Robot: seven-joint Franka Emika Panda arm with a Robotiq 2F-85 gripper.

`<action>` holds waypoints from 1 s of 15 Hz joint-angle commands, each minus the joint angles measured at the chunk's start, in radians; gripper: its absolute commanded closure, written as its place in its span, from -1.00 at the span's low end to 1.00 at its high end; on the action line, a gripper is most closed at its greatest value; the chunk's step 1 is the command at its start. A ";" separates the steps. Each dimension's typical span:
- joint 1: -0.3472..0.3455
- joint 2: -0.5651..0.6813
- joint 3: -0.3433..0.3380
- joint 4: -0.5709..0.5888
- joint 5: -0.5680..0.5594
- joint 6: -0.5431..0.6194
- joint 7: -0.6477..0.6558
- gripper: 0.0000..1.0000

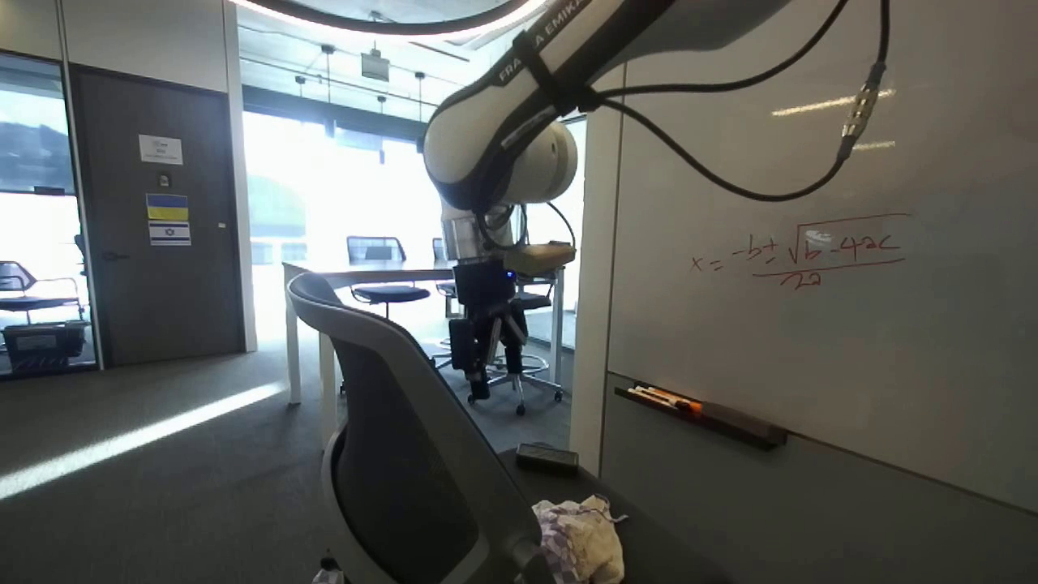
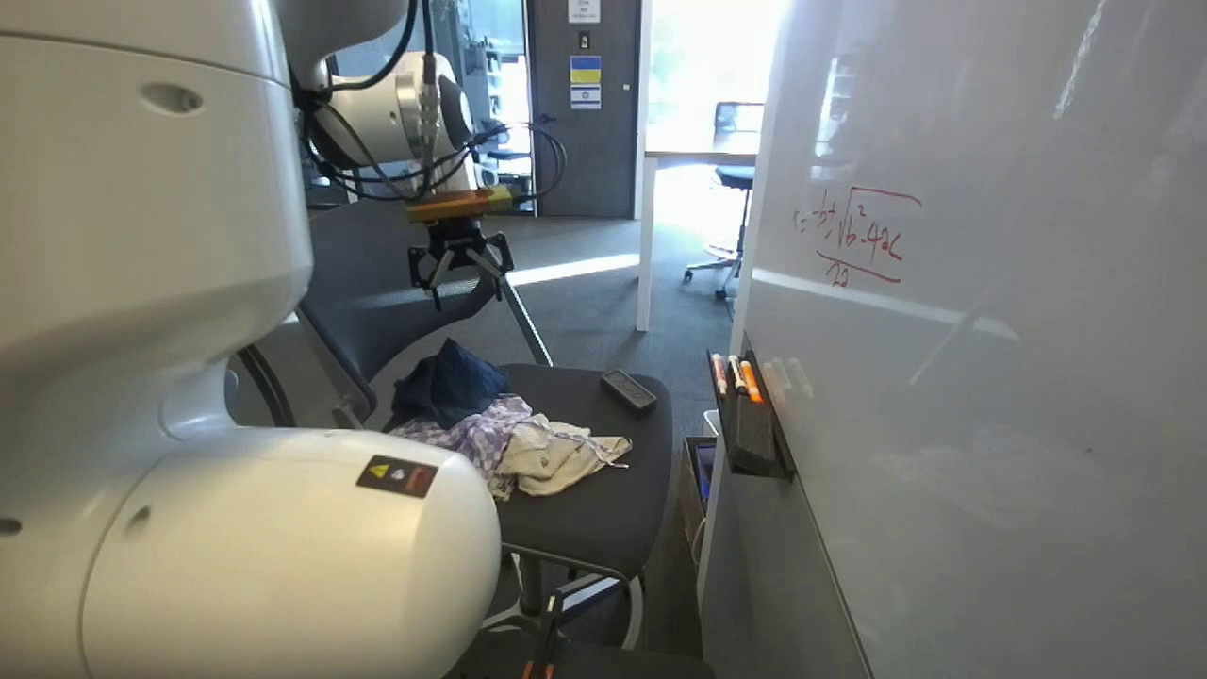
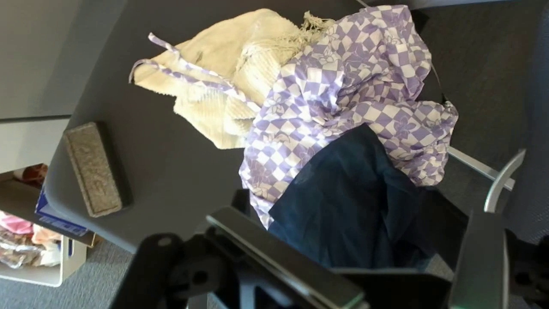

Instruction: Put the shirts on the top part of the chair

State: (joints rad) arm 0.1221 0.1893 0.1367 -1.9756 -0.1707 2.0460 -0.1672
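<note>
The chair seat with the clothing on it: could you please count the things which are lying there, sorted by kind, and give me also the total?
Garments: 3 (cream garment, purple-checked garment, dark blue garment)
Erasers: 1 (grey eraser)
Total: 4

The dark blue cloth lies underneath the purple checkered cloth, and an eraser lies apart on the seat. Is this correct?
Not underneath: in the wrist view, the dark blue cloth lies partly over the purple checkered cloth. The eraser does lie apart.
</note>
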 commanded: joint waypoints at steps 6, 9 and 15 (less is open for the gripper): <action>-0.073 0.192 0.004 -0.062 0.242 0.304 -0.084 -1.00; -0.067 0.269 0.004 -0.082 0.271 0.336 -0.062 -1.00; -0.038 0.392 -0.046 -0.071 0.205 0.345 0.044 -1.00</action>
State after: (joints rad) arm 0.0609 0.5472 0.1206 -2.0573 0.0735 2.3626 -0.1903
